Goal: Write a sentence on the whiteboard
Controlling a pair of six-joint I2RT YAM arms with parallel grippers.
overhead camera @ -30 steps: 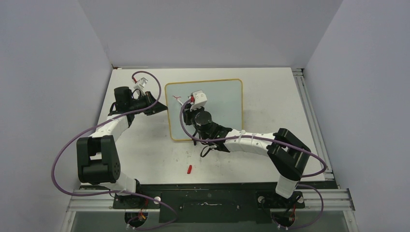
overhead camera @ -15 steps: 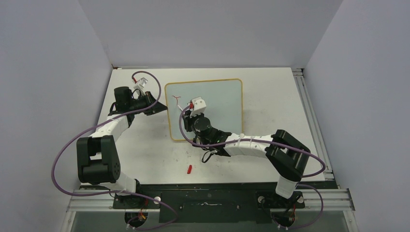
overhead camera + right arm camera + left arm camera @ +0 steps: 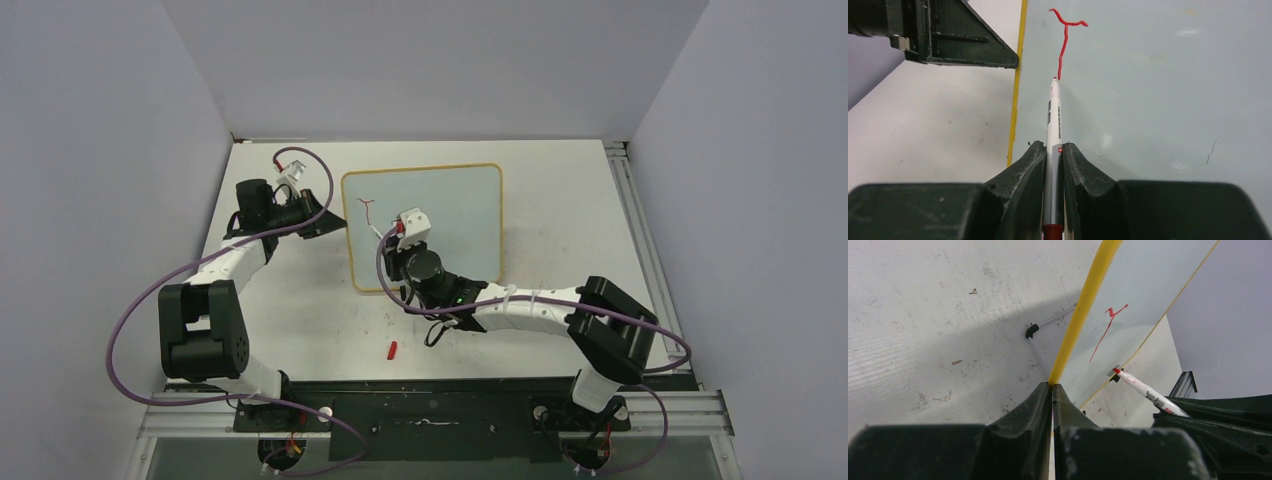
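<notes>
**One stroke written**

The whiteboard (image 3: 450, 215) sits mid-bench toward the far edge. Its sentence (image 3: 1065, 37) is one red T-like stroke near its far-left corner. The right gripper (image 3: 1052, 149) clamps a marker (image 3: 1053, 115), tip at the stroke's end. The left gripper (image 3: 1052, 390) pinches the board's left frame.

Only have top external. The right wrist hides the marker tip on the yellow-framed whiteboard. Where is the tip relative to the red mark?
Observer: Right wrist view: the tip of the grey-and-white marker sits at the lower end of the thin red T-shaped stroke.
Operator: Grip OK?
Observer: The fingers of the right gripper are shut on the marker's barrel, which runs straight out between them.
Operator: Left arm?
Observer: Left wrist view: the fingers of the left gripper are pinched on the yellow-framed edge of the pale glossy whiteboard.
</notes>
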